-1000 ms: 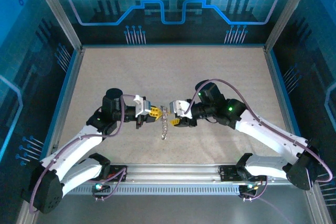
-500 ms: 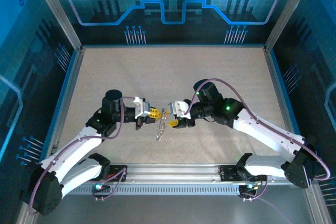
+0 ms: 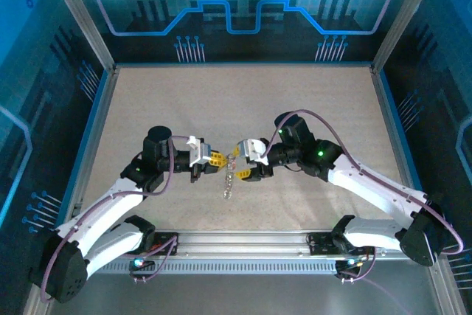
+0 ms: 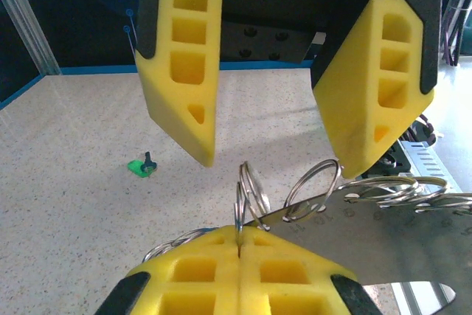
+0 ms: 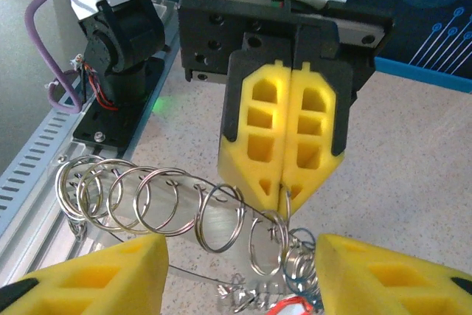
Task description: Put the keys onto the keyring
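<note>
Left gripper [image 4: 240,240] is clamped shut on one loop of the keyring [image 4: 318,191], mid-table. The rest of the rings trail toward the near edge. Right gripper [image 4: 279,167] has its jaws apart, straddling the ring chain from the right and gripping nothing. Green key [image 4: 140,167] lies on the table [image 4: 81,204], well apart from both. Red key head [image 5: 291,305] sits by the ring cluster, partly cut off.

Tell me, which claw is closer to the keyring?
Left. The left claw is shut on the keyring; the right claw is open around it, not gripping.
</note>
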